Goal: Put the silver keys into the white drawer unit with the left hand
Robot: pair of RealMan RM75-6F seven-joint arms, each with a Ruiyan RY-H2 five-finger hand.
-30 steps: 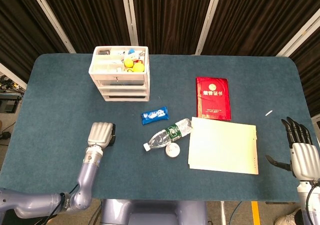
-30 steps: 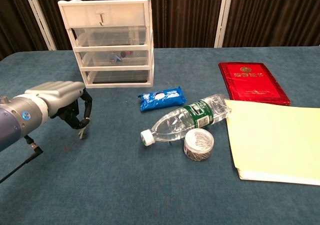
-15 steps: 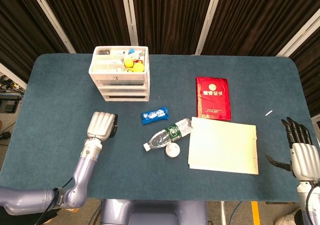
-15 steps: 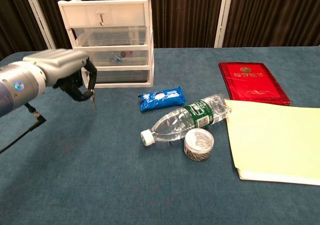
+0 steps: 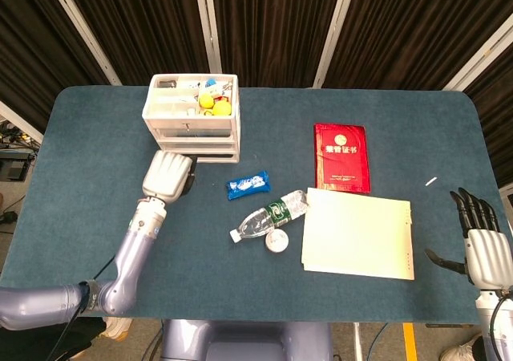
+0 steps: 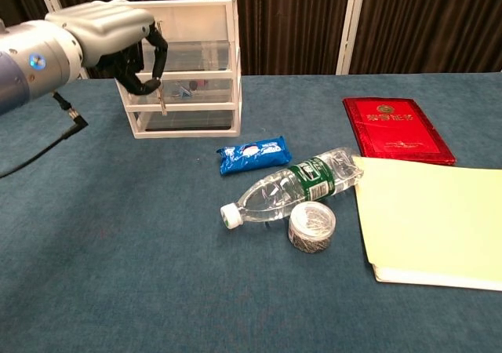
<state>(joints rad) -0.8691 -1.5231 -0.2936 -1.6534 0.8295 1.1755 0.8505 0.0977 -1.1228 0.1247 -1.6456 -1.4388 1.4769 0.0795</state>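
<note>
Overhead first: left hand [image 5: 167, 176] sat raised just in front of the white drawer unit [image 5: 191, 117], nearer to it than a second earlier, when it lay lower down on the bench [image 5: 96, 160]. Keys were hidden under the hand from this angle. Right hand [image 5: 485, 253] idle at the far right bench edge, fingers spread, holding nothing. Counted on the bench: one blue snack packet [image 5: 248, 184], one clear bottle [image 5: 269, 214], one small round tin [image 5: 277, 241], one red booklet [image 5: 341, 157], one yellow folder [image 5: 358, 233]. The unit's open top tray held small bits, some yellow (too small to name).

Chest view: left hand [image 6: 129, 45] had climbed from bench level to the height of the unit's upper drawers, fingers curled around the silver keys [image 6: 160, 86], which hung below the fingertips in front of the drawer fronts. Three drawers counted, all looked shut from here. Same single bottle, packet, tin, booklet and folder showed.

Judgement: pickup done, carry well along; keys off the bench and close to the unit. Likely drop is the open top tray, so more lift would be needed.
</note>
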